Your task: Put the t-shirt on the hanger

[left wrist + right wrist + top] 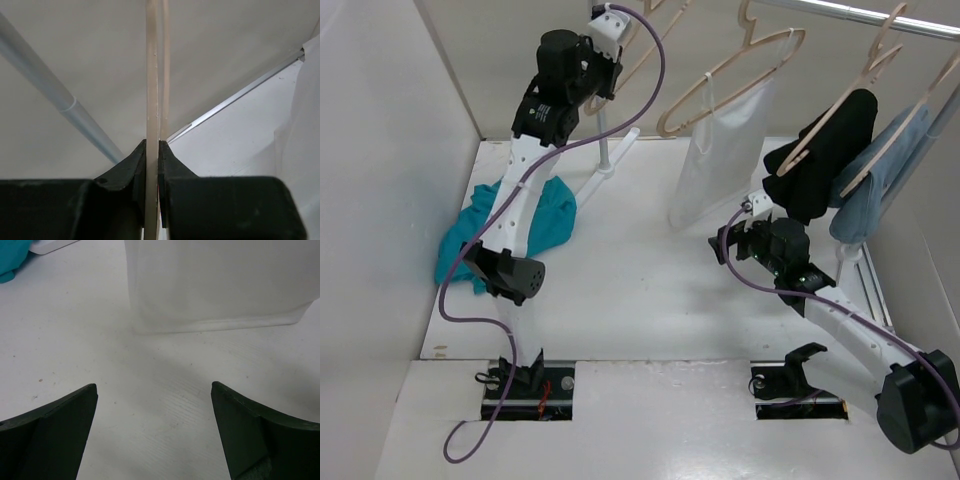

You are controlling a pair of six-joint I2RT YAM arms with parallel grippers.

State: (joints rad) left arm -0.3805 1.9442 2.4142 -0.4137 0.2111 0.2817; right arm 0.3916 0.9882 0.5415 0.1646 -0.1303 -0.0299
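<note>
The teal t-shirt [470, 240] lies crumpled on the table at the left, partly under my left arm; its edge shows in the right wrist view [11, 259]. My left gripper [613, 22] is raised to the rail at the back and is shut on a bare wooden hanger [642, 52]. In the left wrist view the jaws [152, 146] pinch the hanger's thin wooden bar [151, 90]. My right gripper [728, 245] is open and empty, low over the table, right of the t-shirt and in front of the white garment. Its fingers [50, 430] stand wide apart.
A white translucent garment [720, 150] hangs on a wooden hanger and shows in the right wrist view [215, 285]. A black garment [825, 150] and a light-blue one [880, 175] hang on other hangers at the right. The metal rail [880, 18] runs across the top. A white rack post [610, 150] stands behind the t-shirt.
</note>
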